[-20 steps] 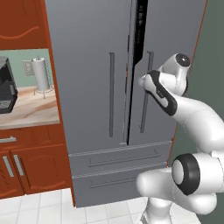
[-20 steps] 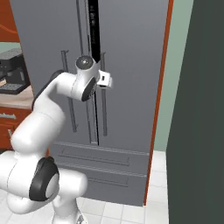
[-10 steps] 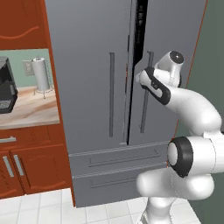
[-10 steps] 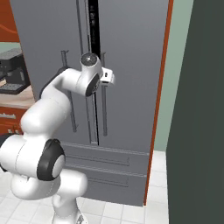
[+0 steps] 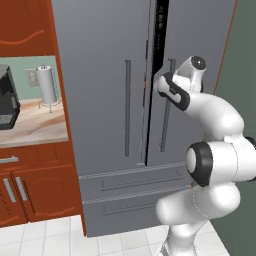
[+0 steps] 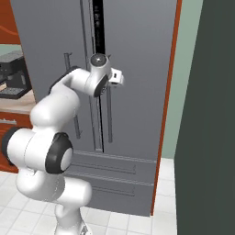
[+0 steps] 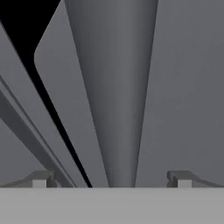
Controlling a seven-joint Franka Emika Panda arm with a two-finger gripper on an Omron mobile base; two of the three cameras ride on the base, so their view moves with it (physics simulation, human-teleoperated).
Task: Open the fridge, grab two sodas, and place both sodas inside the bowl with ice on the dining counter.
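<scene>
Grey fridge [image 5: 110, 100] was seen filling the centre of both base views, doors shut, lower drawers closed. Gripper [image 7: 111, 179] was held at the right door's vertical bar handle [image 7: 113, 109], near the black control strip [image 6: 97, 23] at upper centre of the right base view. In the hand view the handle ran up the middle between the two fingertips [image 7: 41, 178], which were spread wide on either side, nothing clamped. Red-brown cabinets [image 5: 30, 190] and a coffee machine [image 5: 7, 105] were seen at left

Arm [image 5: 215, 165]: glossy white rounded links w/ dark grey/black joint rings; small dark finger tips [image 7: 40, 179] at bottom of hand view.
</scene>
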